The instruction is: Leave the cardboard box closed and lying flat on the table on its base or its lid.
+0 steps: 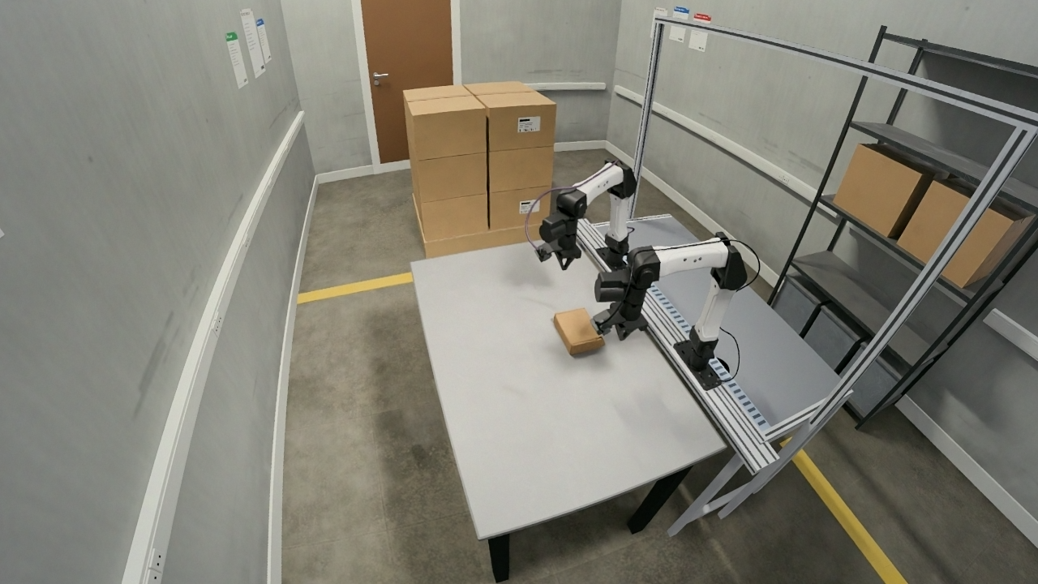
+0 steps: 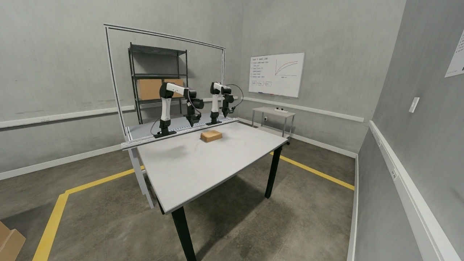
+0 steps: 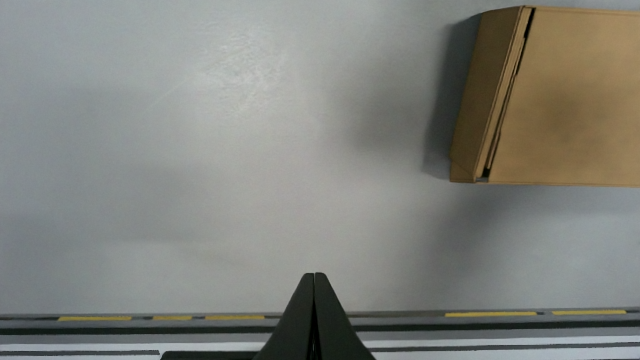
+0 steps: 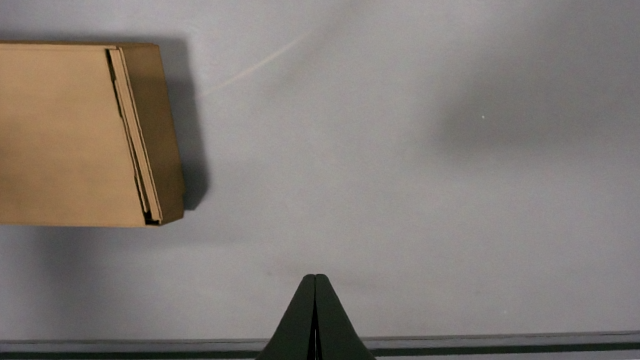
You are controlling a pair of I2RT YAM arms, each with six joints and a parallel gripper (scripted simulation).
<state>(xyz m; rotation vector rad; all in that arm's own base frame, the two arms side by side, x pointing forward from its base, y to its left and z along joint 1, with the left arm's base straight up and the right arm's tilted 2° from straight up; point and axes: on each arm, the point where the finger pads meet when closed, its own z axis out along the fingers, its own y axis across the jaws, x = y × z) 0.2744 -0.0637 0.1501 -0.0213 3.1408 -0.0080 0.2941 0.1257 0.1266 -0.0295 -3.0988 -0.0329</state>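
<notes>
The cardboard box [image 1: 576,326] [image 2: 211,135] [image 3: 575,100] [image 4: 60,135] lies flat on the table [image 1: 508,414] [image 2: 207,165] with its broad lid face up and down over the top. Narrow dark slits run between the lid and the double top edges of both end walls. Those walls stand. The side flaps and wall locks inside are hidden. My left gripper [image 1: 622,337] [image 2: 225,116] [image 3: 314,287] is shut and empty above the table, to one side of the box. My right gripper [image 1: 564,268] [image 2: 191,125] [image 4: 315,289] is shut and empty above the table on the other side.
The metal rail [image 1: 751,444] [image 2: 129,145] bearing both arm bases runs along one table edge, under a tall frame [image 1: 649,87] [image 2: 113,71]. Stacked cartons [image 1: 449,130] stand beyond the table. A shelf rack [image 1: 881,134] [image 2: 158,49] stands behind the arms.
</notes>
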